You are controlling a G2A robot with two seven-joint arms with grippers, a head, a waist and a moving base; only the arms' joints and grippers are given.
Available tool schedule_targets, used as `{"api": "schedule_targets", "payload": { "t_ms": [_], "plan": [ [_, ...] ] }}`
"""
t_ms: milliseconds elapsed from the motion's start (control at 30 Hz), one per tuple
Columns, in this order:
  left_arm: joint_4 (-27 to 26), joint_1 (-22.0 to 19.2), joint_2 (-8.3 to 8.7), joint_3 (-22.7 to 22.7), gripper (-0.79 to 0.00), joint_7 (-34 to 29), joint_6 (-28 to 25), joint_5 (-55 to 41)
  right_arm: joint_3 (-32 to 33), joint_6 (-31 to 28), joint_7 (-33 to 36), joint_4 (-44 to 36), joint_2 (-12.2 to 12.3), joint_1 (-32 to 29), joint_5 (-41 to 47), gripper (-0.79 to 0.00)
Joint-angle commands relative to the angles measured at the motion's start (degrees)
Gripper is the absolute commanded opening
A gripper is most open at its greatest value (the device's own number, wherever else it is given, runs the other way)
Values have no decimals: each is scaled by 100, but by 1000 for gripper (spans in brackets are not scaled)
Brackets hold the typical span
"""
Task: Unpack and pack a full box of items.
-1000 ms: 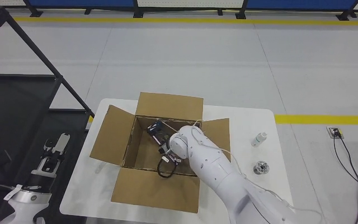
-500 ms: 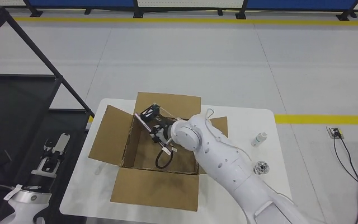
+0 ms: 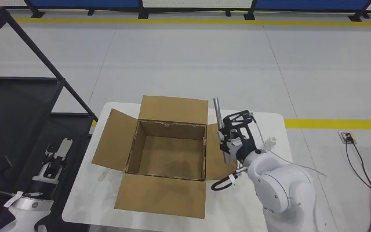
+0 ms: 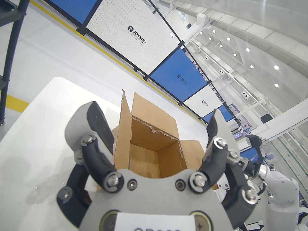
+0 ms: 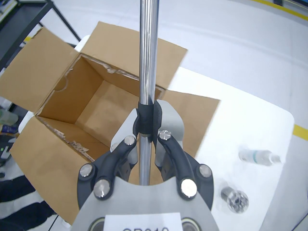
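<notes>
Right pincer [image 5: 146, 118] is clamped narrow on a metal rod [image 5: 149, 37]. The rod's far end is cut off at the frame edge and its near end is hidden behind the pincer body. The right arm is raised over the right flap of the box [image 3: 174, 108]. Left pincer [image 4: 155, 110] is wide, holds nothing and is aimed at the box across the surface [image 3: 272, 124]. A bottle [image 3: 268, 144] and a metal part [image 3: 270, 173] lie right of the box.

Room: open hall, pale glossy floor, high ceiling.
Yellow floor line [image 3: 174, 21] well beyond the right gripper [image 3: 224, 139], blue and white panels [image 4: 134, 32] behind the line; black metal rack [image 3: 35, 116] far to the gripper's left; floor socket [image 3: 346, 137] with cable well to its right; ceiling lights [image 4: 247, 49] overhead.
</notes>
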Motion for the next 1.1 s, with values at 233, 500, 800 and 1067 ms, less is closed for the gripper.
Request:
{"api": "schedule_targets", "payload": {
  "t_ms": [233, 500, 800, 1067],
  "plan": [
    [0, 0, 0, 0, 0, 0, 0, 0, 960, 384, -97, 476, 90, -611, 304, -785],
    [0, 0, 0, 0, 0, 0, 0, 0, 1259, 212, -76, 2161, 166, -178, 666, -785],
    [0, 0, 0, 0, 0, 0, 0, 0, 1290, -175, -230, 3657, 261, 433, 723, -785],
    [0, 0, 0, 0, 0, 0, 0, 0, 1036, -108, -156, 4180, 301, 740, 545, -785]
  ]
}}
